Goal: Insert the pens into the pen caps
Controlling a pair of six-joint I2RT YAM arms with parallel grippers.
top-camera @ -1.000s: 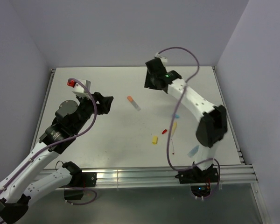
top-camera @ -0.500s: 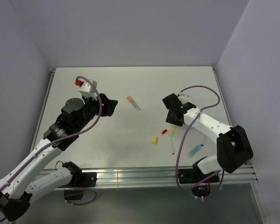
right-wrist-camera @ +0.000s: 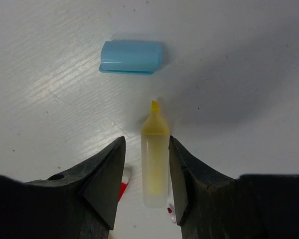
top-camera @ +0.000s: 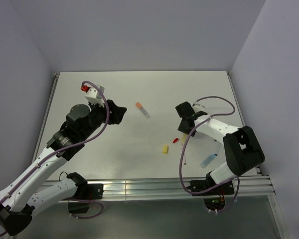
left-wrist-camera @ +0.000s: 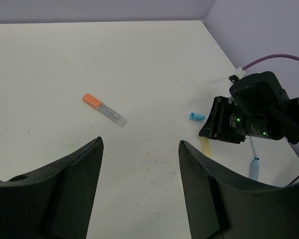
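Observation:
A yellowish pen (right-wrist-camera: pixel 155 164) lies on the table between the fingers of my right gripper (right-wrist-camera: pixel 146 143). The jaws stand open on either side of it, with a gap on the left. A light blue cap (right-wrist-camera: pixel 131 57) lies just beyond its tip. From above, my right gripper (top-camera: pixel 183 130) is low over this pen (top-camera: pixel 183 140). A yellow cap (top-camera: pixel 165 149), a red cap (top-camera: pixel 175 141), a thin red pen (top-camera: pixel 185 157) and a light blue pen (top-camera: pixel 207 160) lie near it. My left gripper (top-camera: pixel 118 113) hangs open and empty, left of a white pen with an orange cap (top-camera: pixel 143 109).
The left wrist view shows the orange-capped pen (left-wrist-camera: pixel 104 109), the light blue cap (left-wrist-camera: pixel 197 116) and my right arm's wrist (left-wrist-camera: pixel 249 117) ahead of the left gripper (left-wrist-camera: pixel 139 147). A raised rail (top-camera: pixel 139 186) runs along the near edge, and walls close the back and sides.
My right arm has swung from the back of the table down to the yellow pen and now straddles it. My left arm has shifted slightly forward and right.

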